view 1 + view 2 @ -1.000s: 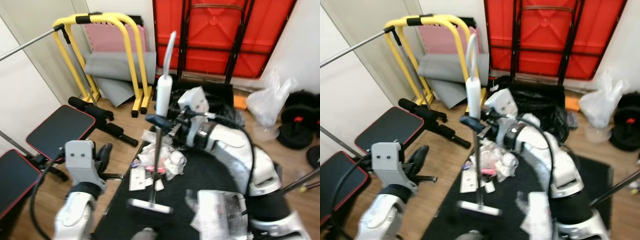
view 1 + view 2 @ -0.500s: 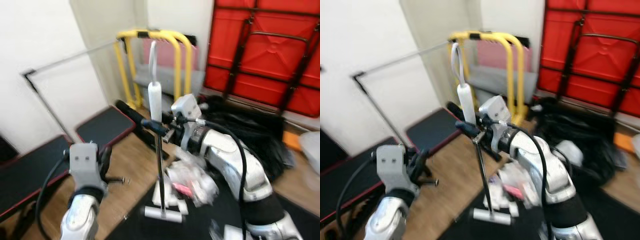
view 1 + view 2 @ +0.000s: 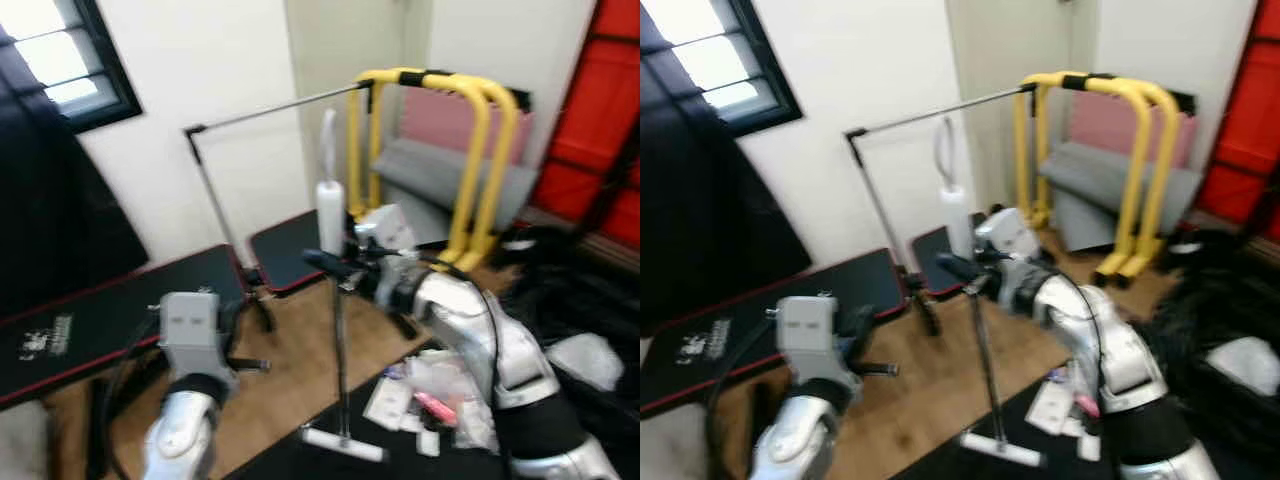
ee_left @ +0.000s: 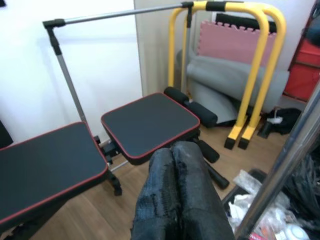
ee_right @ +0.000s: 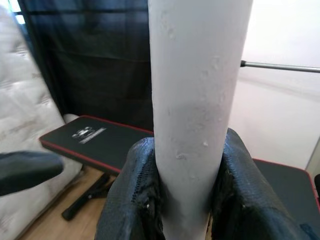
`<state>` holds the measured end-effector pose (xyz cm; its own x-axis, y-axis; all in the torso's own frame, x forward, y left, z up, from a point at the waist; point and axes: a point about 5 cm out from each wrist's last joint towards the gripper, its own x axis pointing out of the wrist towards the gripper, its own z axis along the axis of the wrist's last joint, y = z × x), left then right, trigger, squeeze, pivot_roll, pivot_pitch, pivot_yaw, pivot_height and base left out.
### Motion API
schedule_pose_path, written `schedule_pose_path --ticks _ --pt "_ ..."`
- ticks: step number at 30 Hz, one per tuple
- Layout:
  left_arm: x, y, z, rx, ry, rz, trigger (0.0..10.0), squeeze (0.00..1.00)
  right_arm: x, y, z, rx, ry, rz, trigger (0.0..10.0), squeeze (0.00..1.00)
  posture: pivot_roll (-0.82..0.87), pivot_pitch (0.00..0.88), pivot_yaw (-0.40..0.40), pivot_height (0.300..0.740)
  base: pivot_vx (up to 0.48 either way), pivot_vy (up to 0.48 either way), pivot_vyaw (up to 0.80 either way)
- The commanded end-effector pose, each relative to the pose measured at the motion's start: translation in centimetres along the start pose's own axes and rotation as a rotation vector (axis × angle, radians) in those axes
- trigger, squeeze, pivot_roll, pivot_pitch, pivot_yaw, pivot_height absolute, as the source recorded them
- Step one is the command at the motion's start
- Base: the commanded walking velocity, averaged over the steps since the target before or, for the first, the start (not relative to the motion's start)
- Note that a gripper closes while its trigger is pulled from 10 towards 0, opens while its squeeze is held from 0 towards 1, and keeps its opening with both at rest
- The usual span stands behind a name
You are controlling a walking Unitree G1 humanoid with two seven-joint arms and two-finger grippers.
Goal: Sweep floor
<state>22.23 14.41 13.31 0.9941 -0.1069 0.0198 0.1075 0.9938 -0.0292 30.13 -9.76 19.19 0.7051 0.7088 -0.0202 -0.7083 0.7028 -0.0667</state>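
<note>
right gripper (image 5: pixel 182 200): my fingers pinch the white grip of the broom (image 3: pixel 338 375) from both sides, high on the pole.
broom axis: close to upright; pole drops straight down from my right gripper, head (image 3: pixel 343 445) on the floor right below it, lying crosswise at the edge of the dark mat (image 3: pixel 300 462).
litter (image 3: pixel 430 390): on the mat, beyond the head on my right side, near it but apart; I judge the next stroke has to pull the head that way.
left gripper (image 4: pixel 176 165): fingers pressed together, empty, held off to the left of the pole and lower than my right gripper; the right arm is the one on the broom.
bench (image 3: pixel 120 320): left of the pole, beyond my left gripper.
hard to make out: both eye views blurred; where the head meets the mat edge is unclear; litter pieces can't be told apart; black heap (image 3: pixel 590 300) at far right cut off.
</note>
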Motion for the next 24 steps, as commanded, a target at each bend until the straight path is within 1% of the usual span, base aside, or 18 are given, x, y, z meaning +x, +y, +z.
schedule_pose_path --ticks 1,2,4,6,7,10,14,20,24 --pt "0.0 0.8 -0.4 0.003 0.012 0.032 10.0 0.00 0.3 0.2 0.8 -0.027 -0.043 0.003 10.0 0.00 -0.02 0.000 0.003 0.740 0.000 0.000 0.80" --pt "0.0 0.8 -0.4 0.003 0.012 0.032 10.0 0.00 0.3 0.2 0.8 -0.027 -0.043 0.003 10.0 0.00 -0.02 0.000 0.003 0.740 0.000 0.000 0.80" --pt "0.2 1.1 -0.8 -0.020 0.022 0.038 10.0 0.00 0.3 -0.4 0.4 -0.029 -0.022 -0.037 10.0 0.00 -0.02 0.000 -0.011 0.740 0.000 0.000 0.80" --pt "0.2 1.1 -0.8 -0.020 0.022 0.038 10.0 0.00 0.3 -0.4 0.4 -0.029 -0.022 -0.037 10.0 0.00 -0.02 0.000 -0.011 0.740 0.000 0.000 0.80" --pt "0.2 1.2 -1.2 -0.058 0.027 0.048 10.0 0.00 0.1 -1.0 0.0 -0.021 -0.005 -0.094 10.0 0.00 -0.02 0.000 -0.024 0.740 0.000 0.000 0.00" --pt "0.2 1.2 -1.2 -0.066 0.026 0.050 10.0 0.00 0.1 -1.2 -0.1 -0.017 -0.002 -0.109 10.0 0.00 -0.02 0.000 -0.024 0.740 0.000 0.000 0.00" --pt "0.3 1.1 -1.2 -0.074 0.020 0.046 10.0 0.00 -0.1 -1.2 -0.1 -0.013 -0.008 -0.106 10.0 0.00 -0.02 0.000 -0.032 0.740 0.271 0.000 0.00" --pt "0.4 1.0 -1.1 -0.077 0.013 0.043 10.0 0.00 -0.1 -1.1 -0.3 -0.015 0.007 -0.093 10.0 0.00 -0.02 0.000 -0.043 0.740 0.292 0.000 0.80" --pt "0.6 0.9 -1.0 -0.080 0.004 0.039 10.0 0.00 0.1 -1.1 -0.1 -0.008 0.003 -0.111 10.0 0.00 -0.03 0.000 -0.065 0.740 0.294 0.000 0.00"
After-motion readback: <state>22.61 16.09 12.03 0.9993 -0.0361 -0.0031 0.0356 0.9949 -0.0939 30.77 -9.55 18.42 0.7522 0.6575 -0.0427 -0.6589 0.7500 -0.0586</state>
